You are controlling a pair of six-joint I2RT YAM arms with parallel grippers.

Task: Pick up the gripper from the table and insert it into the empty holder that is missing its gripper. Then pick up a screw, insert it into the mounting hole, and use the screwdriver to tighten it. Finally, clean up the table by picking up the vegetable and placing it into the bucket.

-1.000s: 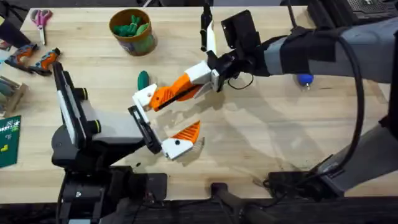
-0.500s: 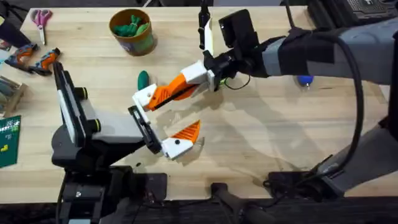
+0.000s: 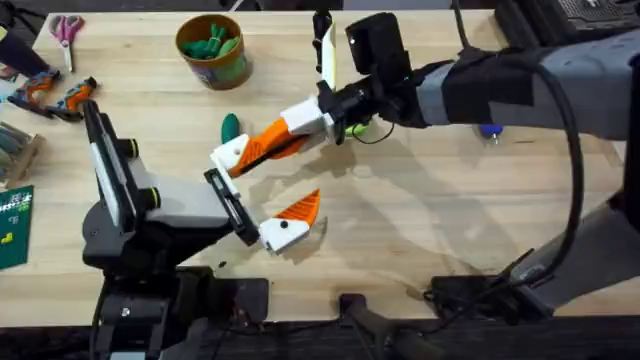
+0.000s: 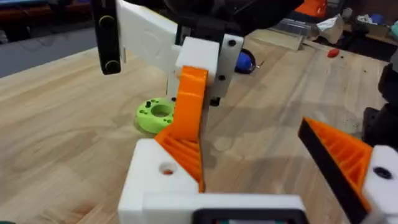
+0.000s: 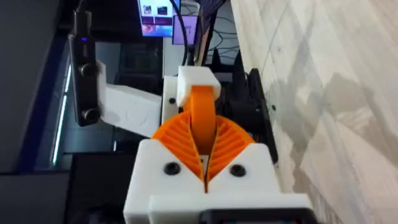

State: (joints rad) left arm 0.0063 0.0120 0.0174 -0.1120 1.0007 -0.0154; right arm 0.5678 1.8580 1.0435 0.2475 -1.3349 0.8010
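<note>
My right gripper (image 3: 278, 140) reaches in from the right, shut on the orange gripper (image 3: 268, 146) (image 5: 202, 117). It holds the piece against the holder (image 3: 230, 153) (image 5: 198, 84), the white block on my left arm's far jaw. My left gripper (image 3: 282, 182) (image 4: 249, 134) is open, and its near jaw carries an orange finger (image 3: 302, 210) (image 4: 339, 155). The dark green vegetable (image 3: 230, 127) lies on the table just behind the holder. The bucket (image 3: 213, 52) stands at the back left. The blue screwdriver (image 3: 489, 128) (image 4: 244, 60) lies at the right, partly behind the right arm. The screw lies at the front left, by the left arm.
A bright green ring disc (image 4: 155, 115) lies under the right wrist. Scissors (image 3: 67, 28) and orange-handled pliers (image 3: 60, 95) sit at the far left, by a green card (image 3: 14, 225) at the left edge. Bare wood stretches along the front right.
The right gripper has shifted a little left with the orange piece, pushing the left arm's far jaw slightly the same way. The left arm's base has stayed put.
</note>
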